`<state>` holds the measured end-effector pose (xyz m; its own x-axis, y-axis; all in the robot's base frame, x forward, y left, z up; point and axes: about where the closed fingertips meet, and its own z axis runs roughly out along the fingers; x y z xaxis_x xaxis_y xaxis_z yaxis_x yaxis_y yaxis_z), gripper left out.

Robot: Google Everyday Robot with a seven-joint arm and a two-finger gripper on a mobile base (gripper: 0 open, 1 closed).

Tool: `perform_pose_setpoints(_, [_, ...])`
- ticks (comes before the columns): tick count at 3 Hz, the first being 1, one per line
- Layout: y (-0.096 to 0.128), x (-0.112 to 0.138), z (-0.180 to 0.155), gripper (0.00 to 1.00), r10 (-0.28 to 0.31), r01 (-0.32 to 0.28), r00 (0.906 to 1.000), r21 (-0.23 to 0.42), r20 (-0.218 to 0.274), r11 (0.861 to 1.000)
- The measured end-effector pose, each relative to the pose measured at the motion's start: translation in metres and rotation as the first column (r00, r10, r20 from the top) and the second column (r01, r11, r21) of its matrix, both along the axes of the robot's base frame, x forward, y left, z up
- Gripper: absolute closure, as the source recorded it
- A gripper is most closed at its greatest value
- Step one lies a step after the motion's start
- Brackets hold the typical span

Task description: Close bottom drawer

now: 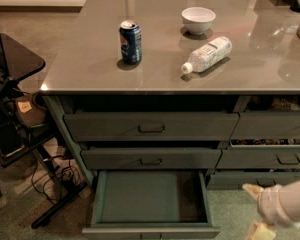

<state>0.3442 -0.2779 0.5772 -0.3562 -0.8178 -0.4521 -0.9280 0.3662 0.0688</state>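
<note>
Camera view: tool (254, 209) right of bottom drawer (150, 196)

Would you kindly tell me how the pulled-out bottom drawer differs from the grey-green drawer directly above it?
The wide grey-green bottom drawer stands pulled far out; the grey-green drawer above it sits pushed in. The bottom one shows its bare floor; the upper shows only its front. Both have small dark pulls. The white tool hangs lower right, apart from both.
</note>
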Motion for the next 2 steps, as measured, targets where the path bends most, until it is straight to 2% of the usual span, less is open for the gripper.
perform_pose_setpoints(1, [-0.004, -0.043, -0.060, 0.00, -0.044, 0.046, 0.9976, 0.051, -0.053, 0.998])
perform_pose_setpoints(2, [0.010, -0.079, -0.105, 0.00, -0.040, 0.049, 0.9950, 0.102, -0.091, 0.994])
